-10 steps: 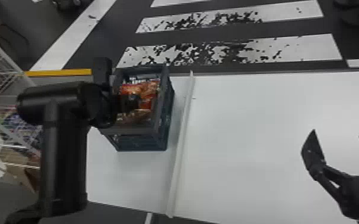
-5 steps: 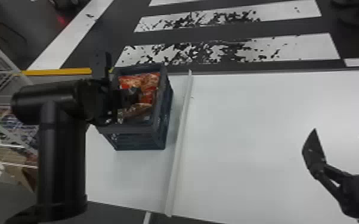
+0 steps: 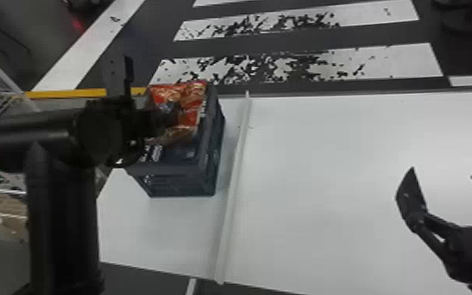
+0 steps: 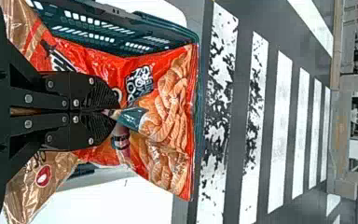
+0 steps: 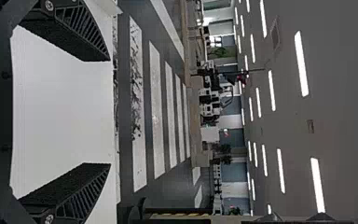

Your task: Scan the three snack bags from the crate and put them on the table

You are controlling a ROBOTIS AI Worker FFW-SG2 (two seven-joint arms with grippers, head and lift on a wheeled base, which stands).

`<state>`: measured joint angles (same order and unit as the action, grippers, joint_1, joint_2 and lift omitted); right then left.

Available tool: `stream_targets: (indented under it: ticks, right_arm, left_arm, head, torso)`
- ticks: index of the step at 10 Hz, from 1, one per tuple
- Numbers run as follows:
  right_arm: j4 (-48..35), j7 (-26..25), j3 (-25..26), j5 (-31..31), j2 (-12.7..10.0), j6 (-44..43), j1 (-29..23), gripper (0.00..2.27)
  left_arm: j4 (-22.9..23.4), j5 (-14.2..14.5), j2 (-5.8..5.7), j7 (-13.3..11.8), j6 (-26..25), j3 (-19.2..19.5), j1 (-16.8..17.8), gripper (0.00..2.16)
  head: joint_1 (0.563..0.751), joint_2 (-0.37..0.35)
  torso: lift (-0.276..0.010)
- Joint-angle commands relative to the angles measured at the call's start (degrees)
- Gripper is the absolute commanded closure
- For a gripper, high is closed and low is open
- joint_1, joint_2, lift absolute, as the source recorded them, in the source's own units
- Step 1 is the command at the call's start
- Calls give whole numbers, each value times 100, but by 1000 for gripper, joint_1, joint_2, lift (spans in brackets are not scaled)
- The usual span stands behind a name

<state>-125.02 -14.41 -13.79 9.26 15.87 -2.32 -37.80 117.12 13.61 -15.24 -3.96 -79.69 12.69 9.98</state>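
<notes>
At the crate (image 3: 172, 168) on the left part of the table (image 3: 317, 188), my left gripper (image 3: 172, 113) is shut on a red-orange snack bag (image 3: 192, 106), held over the crate's top. The left wrist view has the left gripper (image 4: 114, 112) pinching the middle of the red bag (image 4: 168, 98), whose front has a picture of curled snacks; the bag's lower part is brown. My right gripper (image 3: 443, 188) stands open over the table's right side, and its fingers are wide apart in the right wrist view, where the right gripper (image 5: 105, 112) holds nothing.
A raised white strip (image 3: 233, 196) runs across the table just right of the crate. To the left stands a white wire rack (image 3: 0, 86) with goods. Beyond the table's far edge is dark floor with white stripes (image 3: 298, 66).
The left gripper has risen with the red bag, which now covers part of the crate's top and far rim. The right arm has kept still.
</notes>
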Motion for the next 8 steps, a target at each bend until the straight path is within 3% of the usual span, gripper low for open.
stream_targets:
  ticks: [1,3,4,6,8]
  right_arm:
    - [-93,0,95,24,-14,70,-8,73]
    - [-137,-9,280,59,-75,70,-8,73]
    - [-181,-27,403,138,-93,70,-25,73]
    - [-242,-27,605,270,-146,52,-87,73]
    - [-251,-62,842,463,-198,-53,-140,73]
  left_arm:
    - [523,423,-6,-9,-218,208,-216,1959]
    - [1279,1126,38,-61,-552,366,-453,1959]
    - [1437,1443,170,-123,-605,339,-532,1959]
    - [1771,1583,460,-290,-763,-47,-585,1959]
    - [2096,1592,733,-466,-922,-680,-743,1959]
  head:
    - [695,242]
    - [695,204]
    - [695,192]
    - [695,96]
    - [695,-18]
  torso:
    - [-94]
    - [-94]
    - [-94]
    - [-94]
    - [-94]
